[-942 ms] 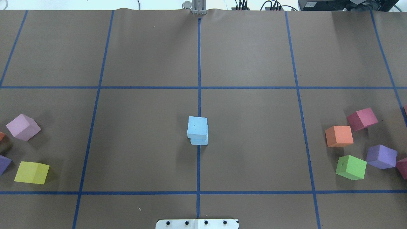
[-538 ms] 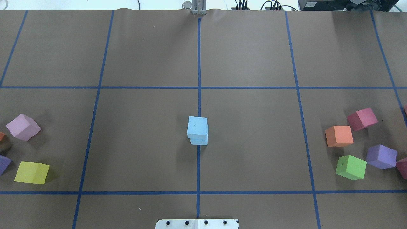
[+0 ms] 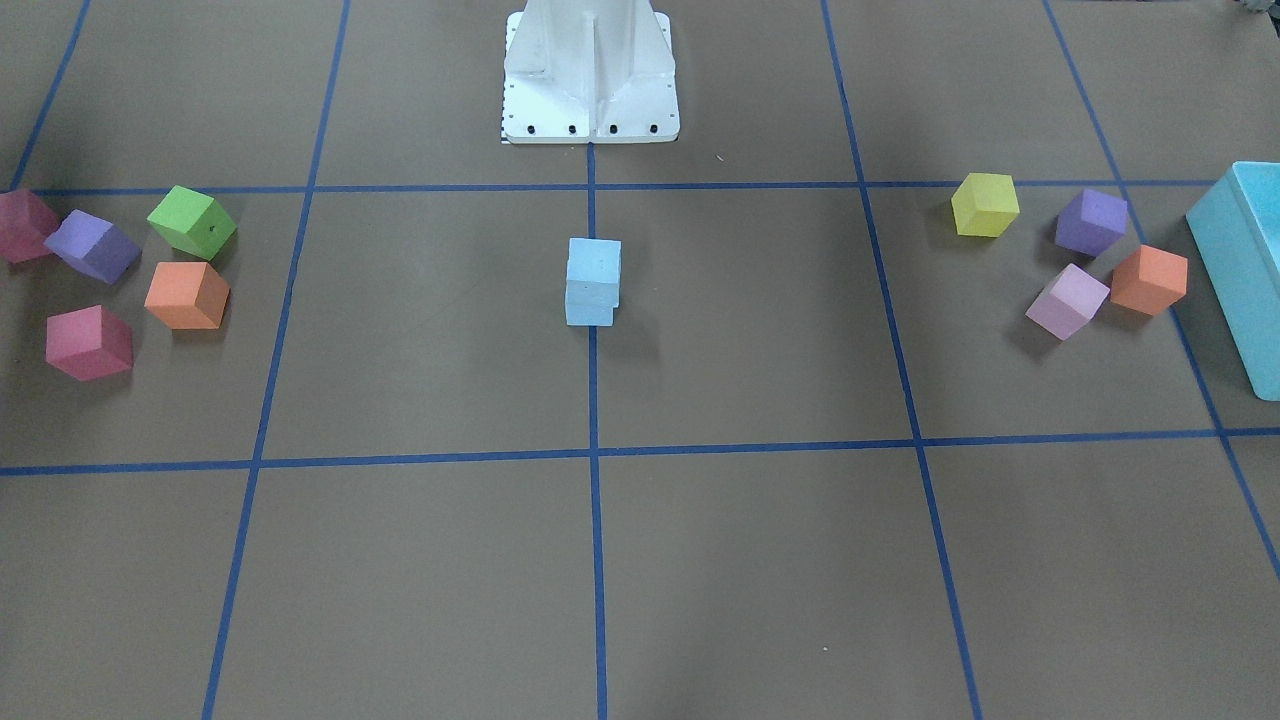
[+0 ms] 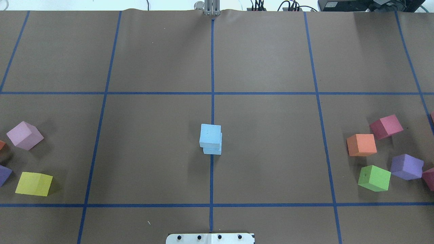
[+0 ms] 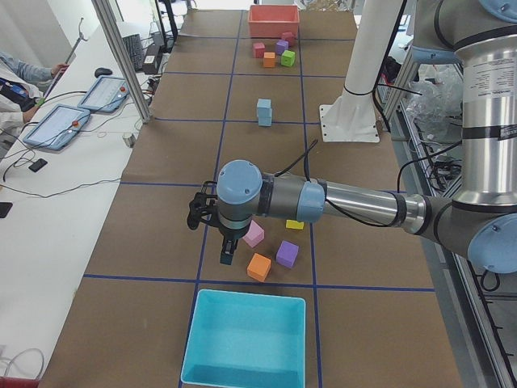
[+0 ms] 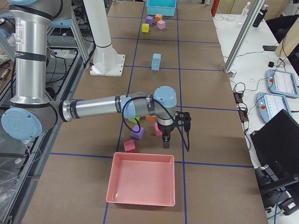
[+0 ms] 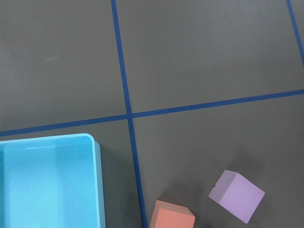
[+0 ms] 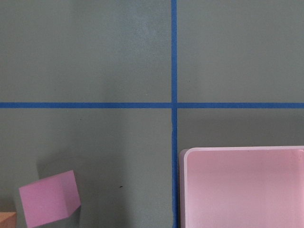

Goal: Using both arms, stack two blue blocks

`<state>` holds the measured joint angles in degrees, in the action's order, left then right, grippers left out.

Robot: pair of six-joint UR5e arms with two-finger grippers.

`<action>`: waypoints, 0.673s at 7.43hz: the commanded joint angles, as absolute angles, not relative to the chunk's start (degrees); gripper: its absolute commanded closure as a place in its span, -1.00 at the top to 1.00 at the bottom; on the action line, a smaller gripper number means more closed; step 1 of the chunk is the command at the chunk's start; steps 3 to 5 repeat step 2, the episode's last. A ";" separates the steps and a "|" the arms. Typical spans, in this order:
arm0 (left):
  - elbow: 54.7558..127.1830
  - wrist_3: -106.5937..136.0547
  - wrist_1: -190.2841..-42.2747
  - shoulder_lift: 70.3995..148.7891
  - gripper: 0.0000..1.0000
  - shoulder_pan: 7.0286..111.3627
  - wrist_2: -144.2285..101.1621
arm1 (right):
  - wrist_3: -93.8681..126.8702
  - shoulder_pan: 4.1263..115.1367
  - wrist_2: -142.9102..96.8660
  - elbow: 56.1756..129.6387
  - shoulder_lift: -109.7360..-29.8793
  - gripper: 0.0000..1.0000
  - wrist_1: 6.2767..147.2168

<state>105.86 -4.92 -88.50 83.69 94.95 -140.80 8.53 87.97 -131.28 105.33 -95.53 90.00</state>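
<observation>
Two pale blue blocks stand stacked on the centre tape line, the top block [image 4: 210, 134] slightly offset on the bottom block [image 4: 212, 151]. The stack also shows in the front view [image 3: 593, 262] and both side views [image 5: 264, 111] [image 6: 156, 61]. No gripper touches it. The left gripper [image 5: 225, 255] hangs far from the stack, over cubes near the turquoise bin. The right gripper [image 6: 166, 139] hangs at the other table end near the pink bin. Both show only in side views, so I cannot tell whether they are open or shut.
A turquoise bin [image 3: 1252, 270] sits at the robot's left end beside yellow [image 4: 33, 184], pink [image 4: 24, 135], purple and orange cubes. A pink bin [image 6: 142, 179] sits at the right end beside orange [image 4: 361, 145], green [image 4: 374, 178], purple [image 4: 406, 166] and red [image 4: 386, 126] cubes.
</observation>
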 commanded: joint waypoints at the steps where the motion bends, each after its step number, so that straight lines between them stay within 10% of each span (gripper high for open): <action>1: 105.82 -4.92 -88.42 83.58 1.00 95.01 -140.80 | 8.53 87.98 -131.31 105.38 -95.62 1.00 90.00; 5: 105.82 -4.92 -88.42 83.24 1.00 95.01 -140.80 | 8.53 87.98 -131.31 105.38 -95.71 1.00 90.00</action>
